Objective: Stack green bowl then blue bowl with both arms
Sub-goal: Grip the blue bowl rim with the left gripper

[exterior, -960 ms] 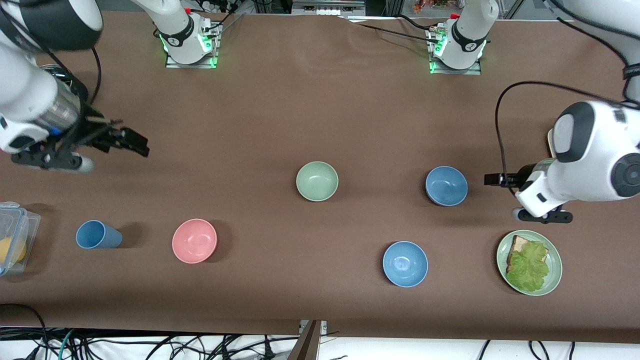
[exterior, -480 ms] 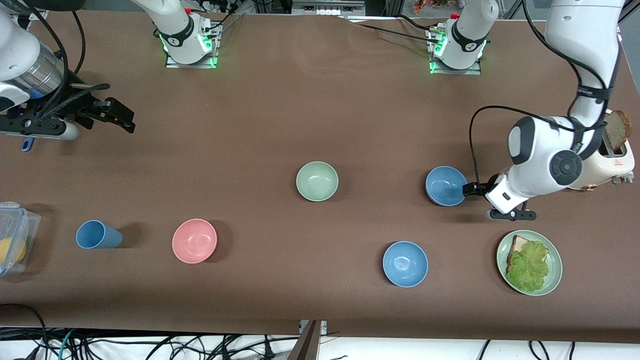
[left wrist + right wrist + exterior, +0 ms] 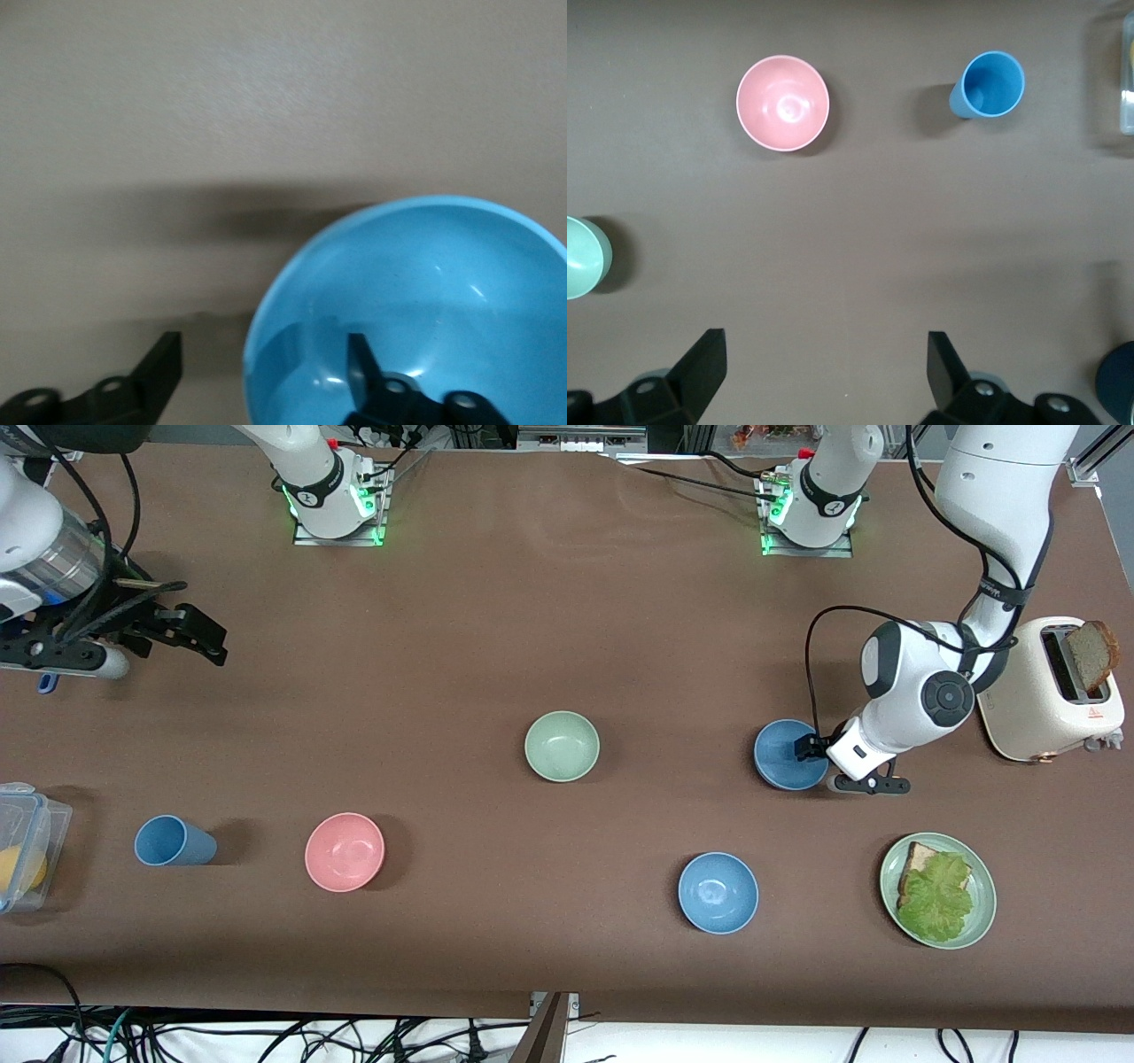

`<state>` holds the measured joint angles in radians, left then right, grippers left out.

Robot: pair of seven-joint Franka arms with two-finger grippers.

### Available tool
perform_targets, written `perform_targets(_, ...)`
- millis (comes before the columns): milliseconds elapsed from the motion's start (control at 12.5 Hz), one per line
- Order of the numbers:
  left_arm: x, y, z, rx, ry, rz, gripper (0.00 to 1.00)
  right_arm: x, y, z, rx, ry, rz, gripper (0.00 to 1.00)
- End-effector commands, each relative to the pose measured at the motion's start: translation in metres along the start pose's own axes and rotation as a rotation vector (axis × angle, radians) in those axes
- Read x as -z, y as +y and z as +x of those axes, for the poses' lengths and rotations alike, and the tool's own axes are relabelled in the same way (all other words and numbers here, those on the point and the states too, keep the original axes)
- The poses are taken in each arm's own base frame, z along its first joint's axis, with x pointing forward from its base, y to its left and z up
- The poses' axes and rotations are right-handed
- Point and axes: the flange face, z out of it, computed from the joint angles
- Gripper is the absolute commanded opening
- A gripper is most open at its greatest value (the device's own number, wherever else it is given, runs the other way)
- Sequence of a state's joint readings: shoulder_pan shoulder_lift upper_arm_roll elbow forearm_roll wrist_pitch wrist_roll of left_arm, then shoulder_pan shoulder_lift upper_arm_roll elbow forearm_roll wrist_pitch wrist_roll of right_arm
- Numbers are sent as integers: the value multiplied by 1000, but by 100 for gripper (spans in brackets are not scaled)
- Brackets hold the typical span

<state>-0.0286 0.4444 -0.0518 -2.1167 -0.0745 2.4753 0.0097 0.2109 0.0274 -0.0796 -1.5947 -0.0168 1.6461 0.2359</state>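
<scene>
The pale green bowl (image 3: 562, 746) sits upright near the table's middle; its edge also shows in the right wrist view (image 3: 583, 257). The dull blue bowl (image 3: 787, 755) sits beside it toward the left arm's end and shows at the lower right of the left wrist view (image 3: 425, 292). My left gripper (image 3: 808, 748) (image 3: 263, 363) is open and low at this bowl's rim, with one finger (image 3: 363, 367) inside the bowl and the other outside. My right gripper (image 3: 205, 640) (image 3: 824, 363) is open and empty, up over bare table at the right arm's end.
A brighter blue bowl (image 3: 718, 892) and a green plate (image 3: 982, 921) with toast and lettuce lie nearer the front camera. A toaster (image 3: 1036, 691) stands beside the left arm. A pink bowl (image 3: 345, 851), a blue cup (image 3: 173, 841) and a clear container (image 3: 22, 846) lie toward the right arm's end.
My left gripper has moved across to the dull blue bowl and now straddles its rim. My right gripper has drawn back toward the bases. No bowl has moved.
</scene>
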Motion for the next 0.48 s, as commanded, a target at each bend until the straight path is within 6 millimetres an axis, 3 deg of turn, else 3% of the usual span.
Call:
perform_targets(0, 10, 5, 0, -17, 15, -15, 0, 18, 4, 0, 8, 22, -3, 100)
perform_targets(240, 15, 7, 1, 4, 17, -33, 0, 20, 1, 2, -8, 28, -2, 100)
perform_targets(400, 31, 12, 8, 18, 12, -59, 0, 20, 3, 3, -14, 32, 1, 100)
